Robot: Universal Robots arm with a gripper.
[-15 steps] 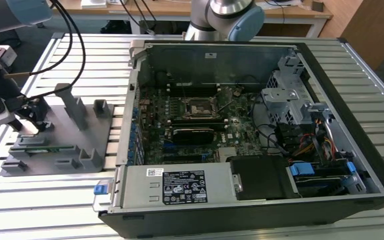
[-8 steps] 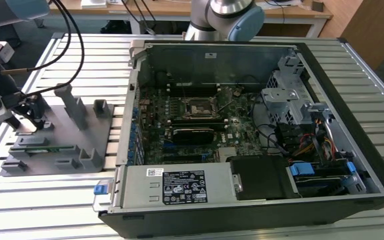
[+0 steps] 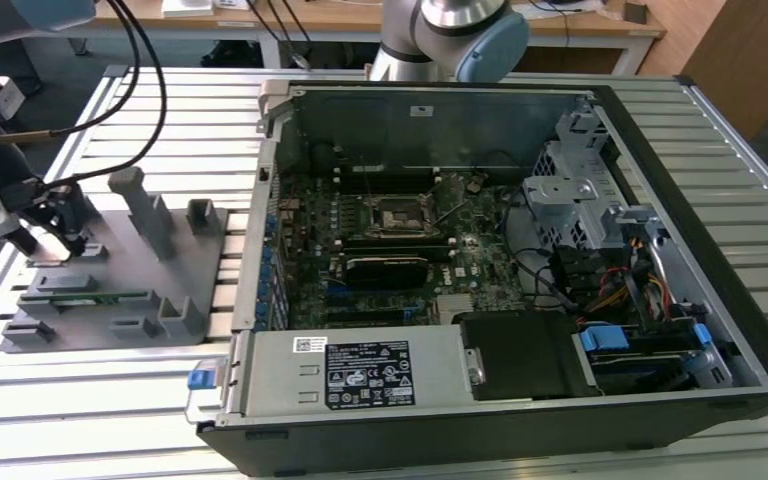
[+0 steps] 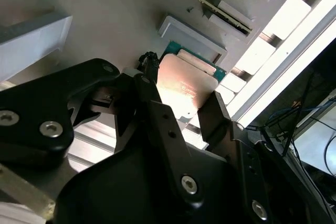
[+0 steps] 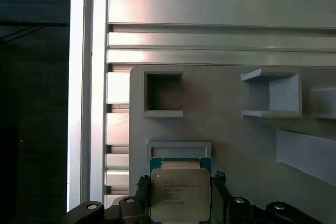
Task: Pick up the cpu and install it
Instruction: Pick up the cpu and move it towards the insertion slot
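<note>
Clamping the cpu [image 5: 180,195] by opposite edges, the fingers [image 5: 143,190] hung over the grey tray [image 3: 117,272] at the exterior view's 9 o'clock.

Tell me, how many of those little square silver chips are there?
1. The cpu is over the grey tray, held in the gripper. Others could be hidden inside the computer case.

Cpu [image 5: 180,195] in gripper, over tray [image 5: 236,145]; tray beside computer case [image 3: 720,235]

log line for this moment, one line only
stage: pick | gripper: at cpu, straddling it | cpu: over grey tray, lifted | grip: holding cpu | install: not done
</note>
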